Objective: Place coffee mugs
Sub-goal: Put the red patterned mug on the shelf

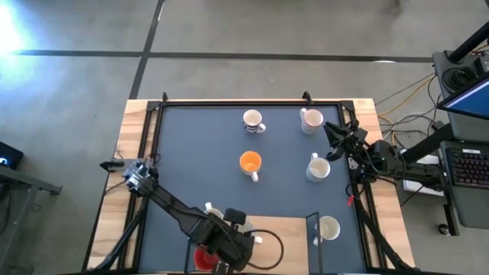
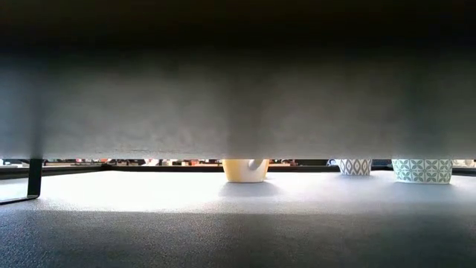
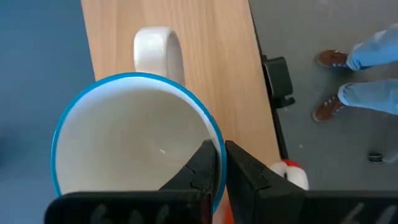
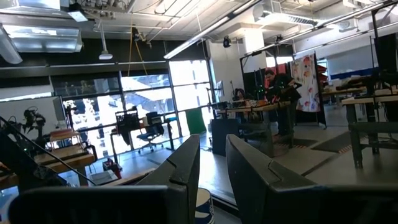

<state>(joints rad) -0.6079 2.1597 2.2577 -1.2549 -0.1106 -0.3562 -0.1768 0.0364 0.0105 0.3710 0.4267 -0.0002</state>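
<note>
Left gripper (image 3: 221, 171): sat at the near edge of the table over the wooden strip (image 3: 211, 68), its 2 fingers (image 3: 202, 165) pinched together on the rim of a blue-rimmed white mug (image 3: 134, 137), 1 finger inside the rim and 1 outside.
Blue-rimmed white mug: held up above the wooden strip at the table's near edge, handle pointing away from the gripper; in the high view it was mostly hidden under the left arm.
Red mug (image 1: 203, 260): lay just beside the left gripper at the near edge, partly covered by the arm.
Right gripper (image 1: 334, 131): hovered at the right side of the dark mat (image 1: 191, 153), fingers parted a little with nothing between them.
Orange mug (image 1: 250, 163): stood near the mat's centre.
Striped mug (image 1: 253, 121): stood toward the far edge.
White mugs: 1 (image 1: 310, 121) at the far right, 1 (image 1: 317, 169) at mid right near the right gripper, 1 (image 1: 328, 228) at the near right.
Person: legs and shoes (image 3: 333, 84) showed on the floor beyond the table.
</note>
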